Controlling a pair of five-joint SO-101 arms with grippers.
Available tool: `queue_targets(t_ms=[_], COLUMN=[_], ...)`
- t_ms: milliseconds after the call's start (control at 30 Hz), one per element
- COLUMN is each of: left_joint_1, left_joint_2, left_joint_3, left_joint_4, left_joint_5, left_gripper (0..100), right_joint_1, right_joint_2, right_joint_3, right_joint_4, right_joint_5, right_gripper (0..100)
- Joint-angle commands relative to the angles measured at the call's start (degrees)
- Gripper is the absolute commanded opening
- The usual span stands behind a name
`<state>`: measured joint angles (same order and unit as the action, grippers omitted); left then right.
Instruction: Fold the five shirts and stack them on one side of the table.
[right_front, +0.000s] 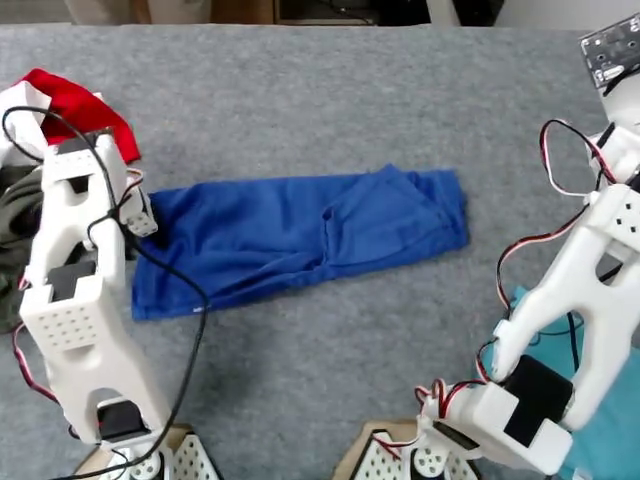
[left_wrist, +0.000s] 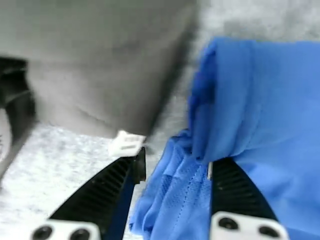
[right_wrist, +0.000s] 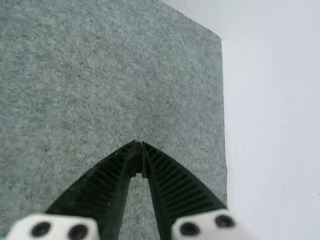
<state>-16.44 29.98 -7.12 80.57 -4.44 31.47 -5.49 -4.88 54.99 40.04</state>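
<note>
Fabric of the long, folded blue cloth shirt (right_front: 300, 240) is bunched between the fingers of the left hand (left_wrist: 175, 170), which is closing on one end of it. The rest stretches away from that hand across the grey felt table (right_front: 300, 90). Over bare felt, the right hand (right_wrist: 140, 150) is closed on nothing, well apart from the shirt.

The right gripper (right_wrist: 140, 152) hangs over the grey felt worktop (right_wrist: 75, 75), its black ribbed fingers (right_wrist: 102, 187) meeting at the tips with nothing between them. Beyond the worktop's edge near the gripper lies a plain pale surface (right_wrist: 272, 125).
</note>
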Motion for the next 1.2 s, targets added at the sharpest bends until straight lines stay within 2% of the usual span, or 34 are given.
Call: queue_targets(t_ms=[0,300,433,600,900,1033,1167], left_joint_1=[2.9,2.8,2.7,3.0,3.3,4.0,7.7], left_joint_2=[-0.3,-0.2,-0.2,-0.2,-1.3,-4.0,-5.9], left_joint_3=[0.3,4.7,4.9,4.8,4.3,0.5,-6.7], left_joint_4=[-1.1,-5.6,-7.0,-7.9,-7.4,-2.6,4.0], left_joint_5=[0.0,0.1,5.1,6.2,6.5,6.8,7.3], left_gripper=[21,17,16,1,2,2,2], right_joint_1=[-0.7,-0.7,-0.7,-0.7,-0.4,-0.5,-0.3], right_joint_2=[-0.2,-0.2,-0.2,-0.2,-0.5,-2.3,-3.6], right_joint_3=[-2.7,-2.7,-2.7,-2.7,-2.9,-2.4,-1.5], right_joint_4=[0.2,0.2,0.2,0.2,0.3,0.3,0.0], right_joint_5=[0.7,0.7,0.7,0.7,0.7,0.5,0.6], right_gripper=[0.5,0.5,0.5,0.5,0.5,0.5,0.5])
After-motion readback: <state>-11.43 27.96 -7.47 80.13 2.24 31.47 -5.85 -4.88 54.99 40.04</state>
